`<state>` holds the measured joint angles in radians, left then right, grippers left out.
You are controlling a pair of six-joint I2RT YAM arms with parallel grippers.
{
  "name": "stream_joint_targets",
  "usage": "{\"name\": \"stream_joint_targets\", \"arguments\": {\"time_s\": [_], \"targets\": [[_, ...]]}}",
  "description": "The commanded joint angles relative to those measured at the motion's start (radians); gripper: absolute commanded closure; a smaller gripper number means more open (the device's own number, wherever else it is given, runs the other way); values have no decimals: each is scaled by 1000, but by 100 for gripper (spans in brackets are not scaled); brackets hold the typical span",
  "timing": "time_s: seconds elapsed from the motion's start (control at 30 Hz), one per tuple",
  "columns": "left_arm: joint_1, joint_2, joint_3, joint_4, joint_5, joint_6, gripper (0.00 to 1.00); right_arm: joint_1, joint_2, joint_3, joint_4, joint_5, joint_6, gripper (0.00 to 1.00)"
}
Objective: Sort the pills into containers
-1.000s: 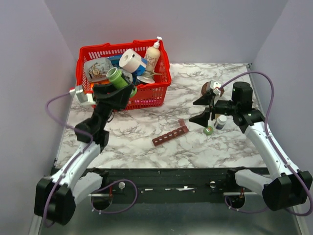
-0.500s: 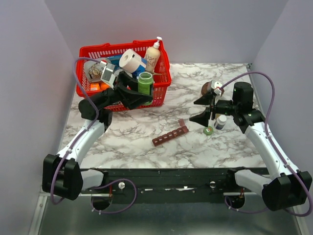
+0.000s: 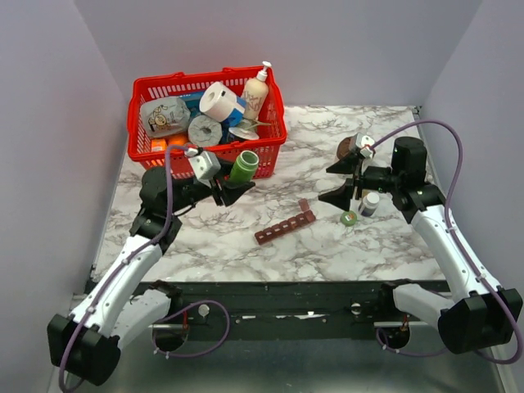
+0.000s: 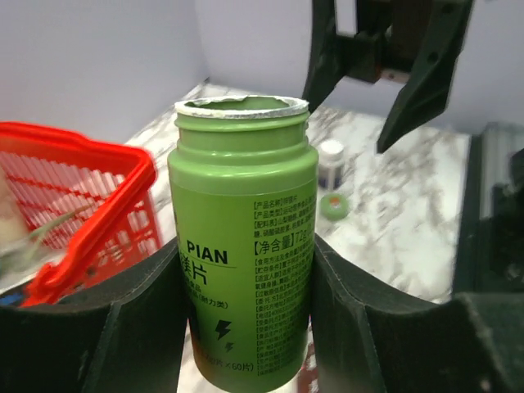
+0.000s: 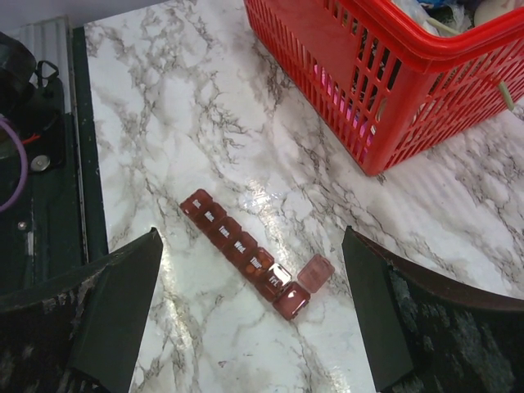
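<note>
From above, the left gripper [image 3: 237,182] is clamped on an uncapped green bottle [image 3: 243,166] just before the red basket [image 3: 270,151]. The pill organizer [image 3: 285,227] lies slantwise mid-table, and the right gripper [image 3: 336,183] hangs spread near a small white bottle [image 3: 370,203] and a green cap [image 3: 350,219]. The left wrist camera shows the bottle pinched between both fingers [image 4: 139,311], its mouth open. The right wrist camera looks down on the organizer between wide-apart fingers [image 5: 115,303], with one end lid [image 5: 315,272] flipped open.
</note>
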<state>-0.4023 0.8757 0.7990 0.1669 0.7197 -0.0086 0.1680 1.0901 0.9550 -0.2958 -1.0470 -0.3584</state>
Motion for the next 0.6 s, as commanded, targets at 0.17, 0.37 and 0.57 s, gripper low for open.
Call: {"name": "stream_joint_targets", "arguments": {"time_s": [0.17, 0.37, 0.57], "targets": [[11, 387, -43, 1527, 484, -1346, 100, -13, -13, -7, 30, -10, 7, 0], [51, 138, -61, 395, 435, -323, 100, -15, -30, -18, 27, 34, -13, 0], [-96, 169, 88, -404, 159, 297, 100, -16, -35, -12, -3, 145, -93, 0]]}}
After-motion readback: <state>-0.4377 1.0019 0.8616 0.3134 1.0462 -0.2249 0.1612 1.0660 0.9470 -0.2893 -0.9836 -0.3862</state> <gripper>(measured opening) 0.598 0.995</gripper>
